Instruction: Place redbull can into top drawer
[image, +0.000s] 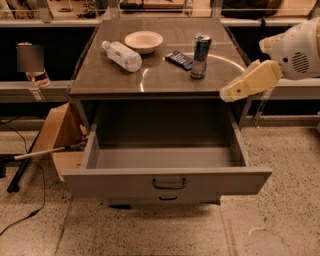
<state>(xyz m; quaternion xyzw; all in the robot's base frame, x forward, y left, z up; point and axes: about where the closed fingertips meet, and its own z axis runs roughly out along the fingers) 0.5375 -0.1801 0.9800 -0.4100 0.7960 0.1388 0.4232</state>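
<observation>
The redbull can (200, 55), blue and silver, stands upright on the right half of the cabinet top (155, 80). The top drawer (165, 182) is pulled wide open below it, and its grey inside is empty. Its flat front panel carries a dark bar handle (169, 183). My cream gripper (250, 80) reaches in from the right edge, with its end beside the cabinet's right front corner, lower than and to the right of the can. My gripper is open.
A clear plastic water bottle (121, 55) lies on the cabinet top at the left, with a white bowl (144, 41) behind it. A dark blue packet (179, 59) lies just left of the can. An open cardboard box (60, 137) stands on the floor to the left.
</observation>
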